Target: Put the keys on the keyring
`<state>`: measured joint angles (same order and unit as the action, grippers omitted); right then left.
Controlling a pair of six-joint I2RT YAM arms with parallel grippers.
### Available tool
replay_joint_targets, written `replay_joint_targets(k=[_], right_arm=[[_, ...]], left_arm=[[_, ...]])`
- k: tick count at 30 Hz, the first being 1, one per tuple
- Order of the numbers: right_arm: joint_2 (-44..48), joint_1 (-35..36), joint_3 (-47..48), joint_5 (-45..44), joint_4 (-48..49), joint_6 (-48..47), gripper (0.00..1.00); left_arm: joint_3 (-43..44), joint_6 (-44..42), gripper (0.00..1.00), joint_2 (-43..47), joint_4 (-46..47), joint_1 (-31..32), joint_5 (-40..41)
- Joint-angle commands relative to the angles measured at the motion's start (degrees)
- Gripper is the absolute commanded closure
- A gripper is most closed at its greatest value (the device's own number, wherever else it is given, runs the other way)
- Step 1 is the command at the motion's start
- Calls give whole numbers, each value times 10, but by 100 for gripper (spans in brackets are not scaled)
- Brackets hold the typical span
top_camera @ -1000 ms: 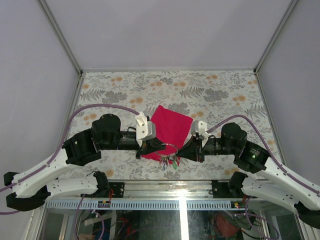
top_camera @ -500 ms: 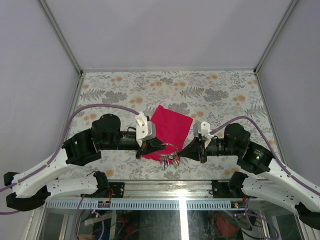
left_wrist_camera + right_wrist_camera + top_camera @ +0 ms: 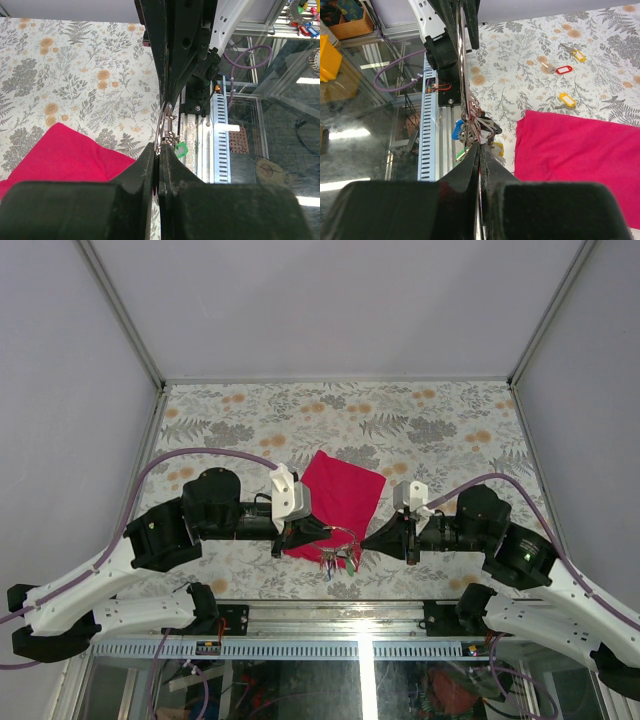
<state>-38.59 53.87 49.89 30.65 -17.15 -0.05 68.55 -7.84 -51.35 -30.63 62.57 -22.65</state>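
We find the left hand (image 3: 159, 149) clenched on the keyring (image 3: 161, 125), at the near edge of the magenta cloth (image 3: 345, 490). The right hand (image 3: 479, 148) is clenched at the ring's opposite side; what it pinches we cannot tell. 3 loose keys (image 3: 559, 69) lie on the bench (image 3: 450, 430) beside the cloth. Risk: opposed pulling could twist the ring free and drop the bunch.

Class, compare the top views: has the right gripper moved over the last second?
Yes. The right gripper has drawn slightly rightward, its white camera mount now farther from the magenta cloth's right corner.
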Motion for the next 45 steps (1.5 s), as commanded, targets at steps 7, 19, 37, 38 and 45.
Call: replay_joint_targets(k=[7,19,37,38,45], right_arm=[[-27,2,107,-42,-73,25,100],[-39,2,102,-79,-132,68,100],[-64,2,-45,-219,-65,128,100],[-54,1,-58,-220,-52,130,98],[68,1,-182,-215,125,99,64]], left_arm=[[-3,-4,98,6,34,-2,13],[-61,12,100,4,75,-2,46],[-176,43,100,-19,135,-2,84],[-175,40,100,-19,133,-2,84],[-145,19,100,-21,96,-2,84]])
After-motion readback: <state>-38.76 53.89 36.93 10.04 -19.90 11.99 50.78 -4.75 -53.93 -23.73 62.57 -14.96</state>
